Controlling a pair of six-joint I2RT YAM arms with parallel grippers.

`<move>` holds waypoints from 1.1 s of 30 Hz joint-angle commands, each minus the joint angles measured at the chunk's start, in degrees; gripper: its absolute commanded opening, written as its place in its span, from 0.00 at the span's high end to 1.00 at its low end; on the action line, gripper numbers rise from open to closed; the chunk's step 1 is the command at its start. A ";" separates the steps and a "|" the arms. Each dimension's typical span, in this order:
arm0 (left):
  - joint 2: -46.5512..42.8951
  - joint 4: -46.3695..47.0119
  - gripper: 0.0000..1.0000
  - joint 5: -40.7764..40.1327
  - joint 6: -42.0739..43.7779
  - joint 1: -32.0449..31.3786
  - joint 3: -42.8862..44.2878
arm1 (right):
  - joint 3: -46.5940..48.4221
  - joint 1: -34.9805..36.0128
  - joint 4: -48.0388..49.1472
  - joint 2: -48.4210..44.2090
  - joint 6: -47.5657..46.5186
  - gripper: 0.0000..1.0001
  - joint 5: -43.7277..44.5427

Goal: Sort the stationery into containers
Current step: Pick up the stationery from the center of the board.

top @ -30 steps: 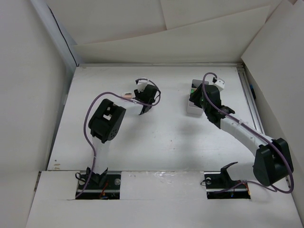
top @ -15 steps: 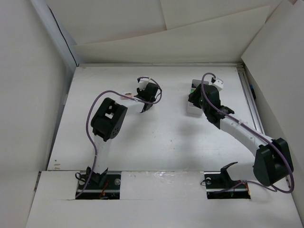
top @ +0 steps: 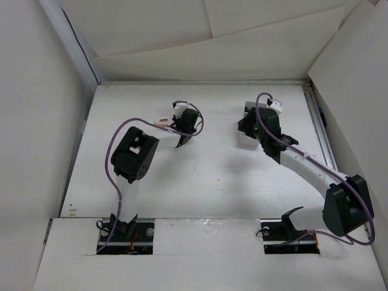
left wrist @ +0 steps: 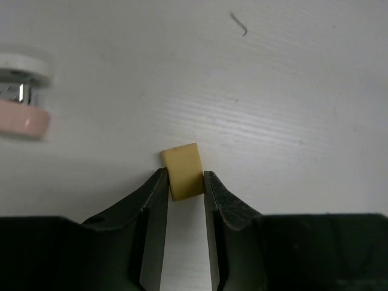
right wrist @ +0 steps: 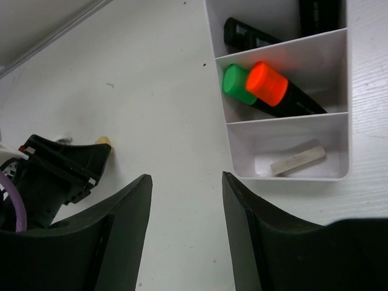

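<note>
Two black fingers of the left end effector [left wrist: 184, 177] stand narrow, pinching a beige eraser [left wrist: 180, 159] from both sides on the bench [left wrist: 273, 91], left of centre and toward the far edge. That arm folds at the elbow, wrist tipped down. The right end effector [right wrist: 187, 182] gapes wide and holds nothing, just beside the white container [right wrist: 291, 177] toward the far right corner. A green-capped marker [right wrist: 238, 84] and an orange-capped marker [right wrist: 267, 83] share its middle compartment. The right arm stretches diagonally from the near edge.
</note>
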 commanded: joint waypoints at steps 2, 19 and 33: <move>-12.62 3.53 1.00 2.73 1.45 0.45 -8.09 | 3.40 0.29 3.43 1.40 -1.80 0.44 -6.90; -34.80 21.72 1.00 32.78 8.30 -2.71 -33.24 | 4.89 2.31 7.12 1.66 -0.23 0.32 -28.44; -41.39 24.28 1.00 40.35 12.44 -2.71 -36.58 | 8.59 10.31 7.12 9.05 3.03 0.34 -28.79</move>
